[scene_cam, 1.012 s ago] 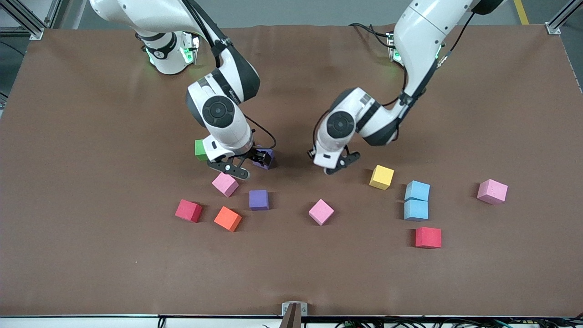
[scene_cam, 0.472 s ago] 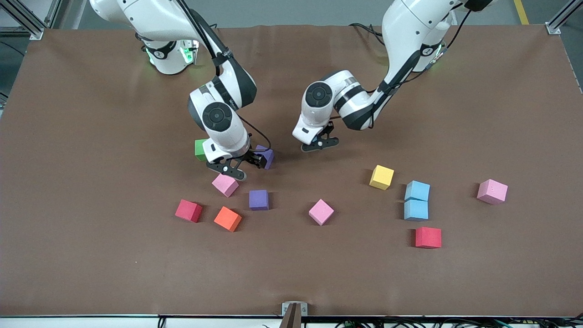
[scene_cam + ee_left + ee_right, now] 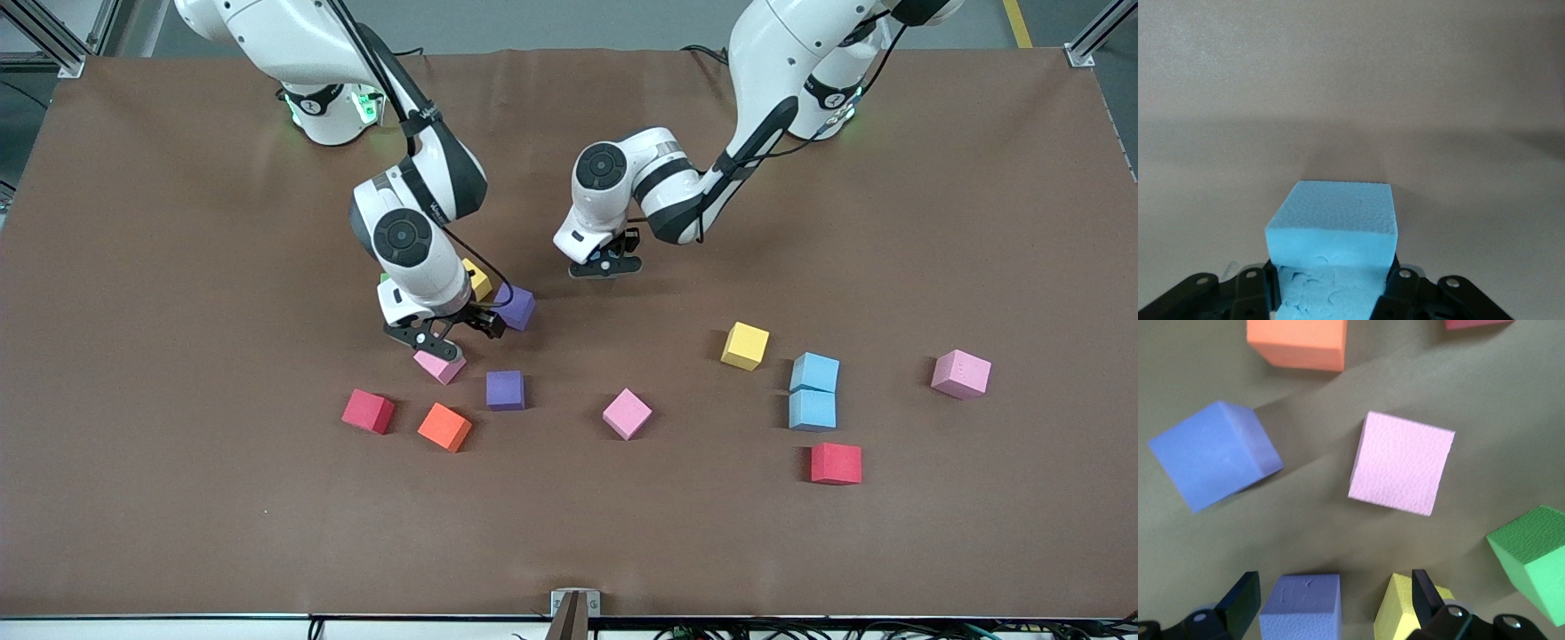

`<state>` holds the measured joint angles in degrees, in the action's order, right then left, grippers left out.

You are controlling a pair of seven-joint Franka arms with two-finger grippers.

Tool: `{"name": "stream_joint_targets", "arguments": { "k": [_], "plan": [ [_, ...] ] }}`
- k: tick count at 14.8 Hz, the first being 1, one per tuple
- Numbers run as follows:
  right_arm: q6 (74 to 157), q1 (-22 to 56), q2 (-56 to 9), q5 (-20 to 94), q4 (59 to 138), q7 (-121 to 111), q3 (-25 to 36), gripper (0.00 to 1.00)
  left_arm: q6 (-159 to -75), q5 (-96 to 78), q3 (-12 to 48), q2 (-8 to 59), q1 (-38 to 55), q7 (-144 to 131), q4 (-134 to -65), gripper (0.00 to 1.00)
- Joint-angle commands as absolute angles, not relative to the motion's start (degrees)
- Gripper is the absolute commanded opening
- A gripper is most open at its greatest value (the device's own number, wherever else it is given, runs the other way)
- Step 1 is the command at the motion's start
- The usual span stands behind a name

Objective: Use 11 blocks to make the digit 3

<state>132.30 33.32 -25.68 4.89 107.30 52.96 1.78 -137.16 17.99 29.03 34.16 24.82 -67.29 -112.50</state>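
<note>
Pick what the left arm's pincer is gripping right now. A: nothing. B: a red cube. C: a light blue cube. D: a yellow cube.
C: in the left wrist view, the left pincer is shut on a light blue cube, its fingers pressing against both sides.

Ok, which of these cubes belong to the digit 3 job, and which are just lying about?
Job: light blue cube held in the shut left gripper; two more light blue cubes; two purple cubes; two yellow cubes; two red cubes; three pink cubes, one possibly spare; open right gripper over one purple cube.
Lying about: green cube; orange cube.
</note>
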Motion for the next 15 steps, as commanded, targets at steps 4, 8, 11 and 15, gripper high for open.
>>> {"name": "stream_joint_targets", "arguments": {
  "k": [4,8,11,15],
  "plan": [
    [132.8,32.7,-23.7,5.3,110.0,52.2,1.2,1.0,-138.1,19.0,29.1,35.2,27.5,-67.9,-112.2,0.08],
    [132.9,32.9,-23.8,5.3,110.0,52.3,1.2,1.0,-138.0,19.2,28.9,36.4,29.7,-67.9,-110.1,0.08],
    [133.0,33.2,-24.0,5.3,110.0,52.4,1.2,1.0,-137.9,19.3,29.0,36.4,30.5,-67.9,-110.4,0.08],
    [133.8,34.5,-24.2,5.4,109.9,53.5,1.2,1.0,-137.4,19.2,28.8,36.7,30.6,-69.6,-110.6,0.32]
  ]
}}
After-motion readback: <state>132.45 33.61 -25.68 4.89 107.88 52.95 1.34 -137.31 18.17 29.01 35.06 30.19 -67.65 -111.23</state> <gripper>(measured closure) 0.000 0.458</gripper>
